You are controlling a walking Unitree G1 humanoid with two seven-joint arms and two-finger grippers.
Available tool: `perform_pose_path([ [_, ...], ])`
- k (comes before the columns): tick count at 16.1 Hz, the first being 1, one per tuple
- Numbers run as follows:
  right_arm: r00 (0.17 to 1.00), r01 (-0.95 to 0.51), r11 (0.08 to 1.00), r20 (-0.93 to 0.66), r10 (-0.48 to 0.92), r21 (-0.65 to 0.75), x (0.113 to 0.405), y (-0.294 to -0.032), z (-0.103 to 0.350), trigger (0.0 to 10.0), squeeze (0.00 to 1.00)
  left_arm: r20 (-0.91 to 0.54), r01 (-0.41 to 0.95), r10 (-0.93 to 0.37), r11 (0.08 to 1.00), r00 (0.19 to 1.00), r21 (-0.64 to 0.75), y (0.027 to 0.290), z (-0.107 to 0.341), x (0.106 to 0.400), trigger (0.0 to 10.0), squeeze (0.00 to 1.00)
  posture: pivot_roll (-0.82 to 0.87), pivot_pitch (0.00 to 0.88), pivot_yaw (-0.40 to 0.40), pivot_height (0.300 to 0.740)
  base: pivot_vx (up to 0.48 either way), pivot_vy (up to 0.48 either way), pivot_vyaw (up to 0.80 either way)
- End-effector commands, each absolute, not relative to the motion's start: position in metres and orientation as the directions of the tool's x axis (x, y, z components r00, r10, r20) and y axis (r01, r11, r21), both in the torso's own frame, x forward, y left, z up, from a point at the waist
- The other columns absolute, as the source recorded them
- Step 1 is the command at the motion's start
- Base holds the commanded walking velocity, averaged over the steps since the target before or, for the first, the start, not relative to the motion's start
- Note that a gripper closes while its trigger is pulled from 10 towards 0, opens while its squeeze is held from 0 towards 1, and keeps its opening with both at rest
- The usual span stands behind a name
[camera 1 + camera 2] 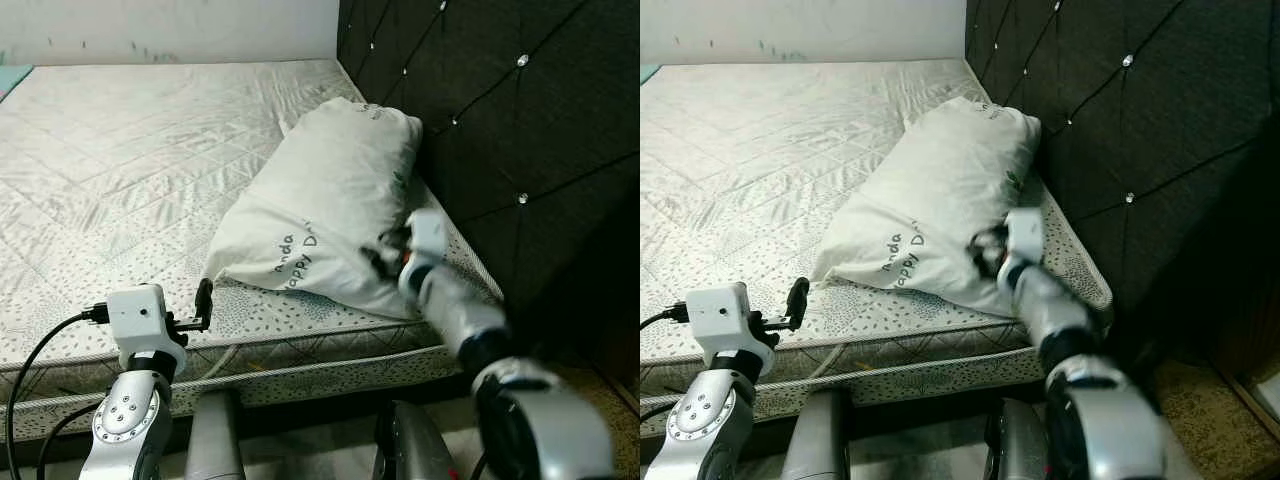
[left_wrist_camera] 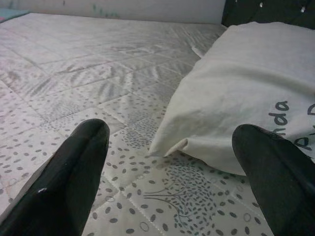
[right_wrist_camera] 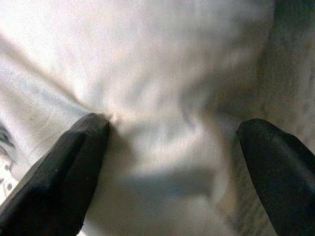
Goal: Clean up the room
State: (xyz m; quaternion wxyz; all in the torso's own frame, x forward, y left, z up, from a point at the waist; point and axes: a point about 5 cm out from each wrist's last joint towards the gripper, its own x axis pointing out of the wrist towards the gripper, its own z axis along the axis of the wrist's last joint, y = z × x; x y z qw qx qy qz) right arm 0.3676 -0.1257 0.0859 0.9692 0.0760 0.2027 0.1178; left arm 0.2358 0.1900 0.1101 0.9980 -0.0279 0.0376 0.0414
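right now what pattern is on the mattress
Pale quilted mattress printed with small grey ovals and tree outlines; clearest in the left wrist view.

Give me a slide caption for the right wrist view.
Right hand, fingers spread open, pressing into the white pillow and creasing its fabric.

My two head cameras look forward and down over the bed [image 1: 120, 150] corner, sharing the pillow [image 1: 320, 200] and headboard [image 1: 1140, 120]. My left wrist camera skims low across the mattress toward that pillow; my right wrist camera sits almost against its fabric.
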Motion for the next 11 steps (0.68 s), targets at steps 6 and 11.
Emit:
perform_pose_path([
  [6, 0.898, -0.100, 0.969, -0.399, 0.186, 0.226, 0.356, -0.076, 0.074, 10.0, 0.00, -0.086, -0.053, 0.048, 0.997, 0.995, -0.057, 0.186, 0.110, 0.239, 10.0, 0.00, 0.06, 0.000, -0.038, 0.532, 0.000, 0.000, 0.00],
  [11, 0.883, -0.205, 0.931, -0.354, 0.310, 0.303, 0.346, -0.023, 0.082, 0.0, 0.00, -0.085, -0.053, 0.048, 0.997, 0.995, -0.056, 0.186, 0.111, 0.239, 10.0, 0.00, 0.07, 0.000, -0.038, 0.532, 0.000, 0.000, 0.00],
])
